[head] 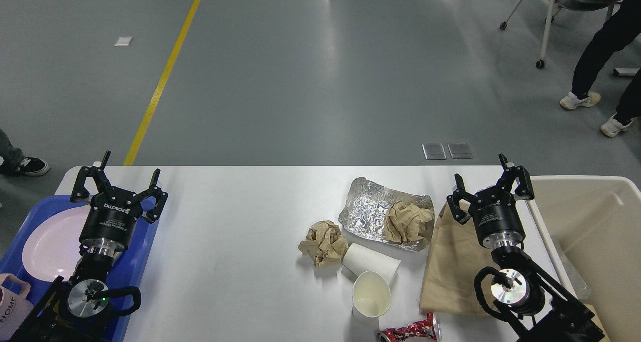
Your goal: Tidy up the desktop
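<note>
Head view: left gripper [116, 178] and right gripper [488, 182] fingers spread, empty; worktop [235, 242] litter untouched: crumpled paper [323, 243], paper cups [371, 277], foil [373, 213].

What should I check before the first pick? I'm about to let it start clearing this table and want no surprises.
1. Right gripper open, nothing held: ok.
2. Left gripper open, nothing held: ok.
3. Cream bin beside the desktop, mouth unobstructed: ok.
4. Two crumpled paper balls free of the foil: one ok, the other not ok, lies on it.
5. Two paper cups empty: one ok, the other cannot tell.
6. Crushed can fully in view: not ok, cut off.
</note>
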`<state>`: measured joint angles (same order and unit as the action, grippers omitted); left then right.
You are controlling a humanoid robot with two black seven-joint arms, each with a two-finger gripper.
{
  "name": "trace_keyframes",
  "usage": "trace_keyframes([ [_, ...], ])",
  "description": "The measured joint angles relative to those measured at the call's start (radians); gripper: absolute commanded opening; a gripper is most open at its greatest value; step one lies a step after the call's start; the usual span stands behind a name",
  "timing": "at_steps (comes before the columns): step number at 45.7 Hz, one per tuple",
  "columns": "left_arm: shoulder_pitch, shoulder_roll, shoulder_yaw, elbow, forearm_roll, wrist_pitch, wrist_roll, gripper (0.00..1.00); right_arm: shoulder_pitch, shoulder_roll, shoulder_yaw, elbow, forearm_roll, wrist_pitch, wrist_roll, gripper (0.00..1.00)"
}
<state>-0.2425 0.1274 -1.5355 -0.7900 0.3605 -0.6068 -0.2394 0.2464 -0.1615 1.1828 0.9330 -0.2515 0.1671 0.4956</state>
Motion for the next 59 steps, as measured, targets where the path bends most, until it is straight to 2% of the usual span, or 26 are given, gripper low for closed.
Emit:
trace_keyframes([
  [59, -0.001, 0.0, -0.002, 0.0, -0.002, 0.001, 0.0, 0.97, -0.059, 0.0, 0.011, 0.03, 0.016, 0.007, -0.009, 1.0],
])
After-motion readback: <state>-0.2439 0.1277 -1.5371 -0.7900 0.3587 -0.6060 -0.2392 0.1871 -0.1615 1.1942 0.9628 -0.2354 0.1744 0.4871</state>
